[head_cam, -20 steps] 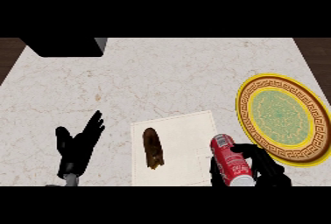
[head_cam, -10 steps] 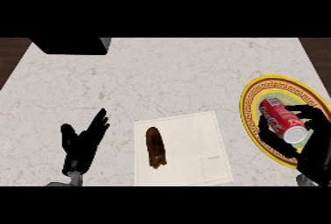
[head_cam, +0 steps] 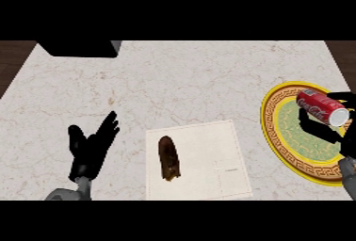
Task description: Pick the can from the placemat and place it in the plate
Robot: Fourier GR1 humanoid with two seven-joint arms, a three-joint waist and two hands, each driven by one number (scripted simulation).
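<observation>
Head view: can [head_cam: 321,107] is held tilted over the plate [head_cam: 278,141], right hand [head_cam: 327,134] curled round it, presumably for release there. Placemat [head_cam: 208,162] carries only a brown item [head_cam: 169,157]. Left hand [head_cam: 92,143] is rested open.

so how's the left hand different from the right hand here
The left hand is open with straight fingers pointing up, holding nothing; the right hand is curled round the red can. The left hand shows at the lower left over bare counter, beside the placemat; the right hand is over the plate. Both are black on grey forearms.
</observation>
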